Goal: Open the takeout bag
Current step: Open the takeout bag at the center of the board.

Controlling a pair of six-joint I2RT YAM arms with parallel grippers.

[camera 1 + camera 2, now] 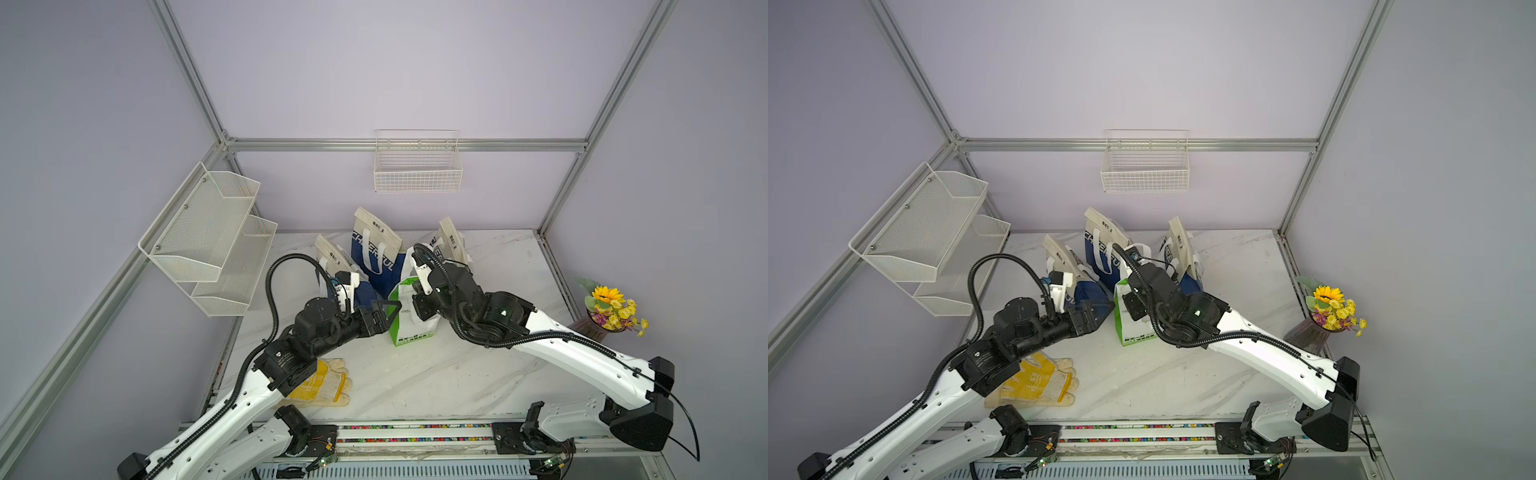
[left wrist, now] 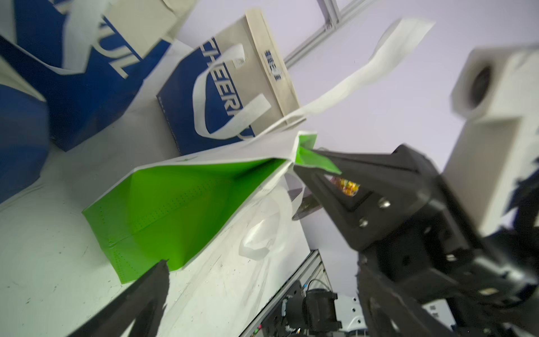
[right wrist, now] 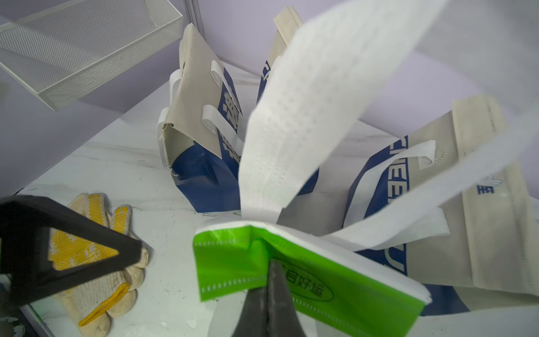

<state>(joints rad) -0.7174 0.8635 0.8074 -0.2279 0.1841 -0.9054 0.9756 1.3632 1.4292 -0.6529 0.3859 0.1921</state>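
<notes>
The takeout bag (image 1: 411,320) (image 1: 1133,320) is white with green sides and stands mid-table. Its green side (image 2: 175,210) faces the left wrist view. My right gripper (image 3: 269,270) is shut on the folded green top rim (image 3: 306,280) of the bag, and the white handles (image 3: 291,116) stick up past it. That same grip on the green fold (image 2: 312,159) shows in the left wrist view. My left gripper (image 1: 388,311) (image 1: 1100,309) stands open just beside the bag's left side, with nothing between its fingers (image 2: 145,291). One of its triangular fingers (image 3: 58,248) shows in the right wrist view.
Three blue and beige tote bags (image 1: 376,249) stand right behind the takeout bag. A pair of yellow and cream gloves (image 1: 324,384) lies under the left arm. A vase of flowers (image 1: 611,309) is at the right edge, a mesh shelf (image 1: 216,237) on the left wall, a wire basket (image 1: 417,166) on the back wall.
</notes>
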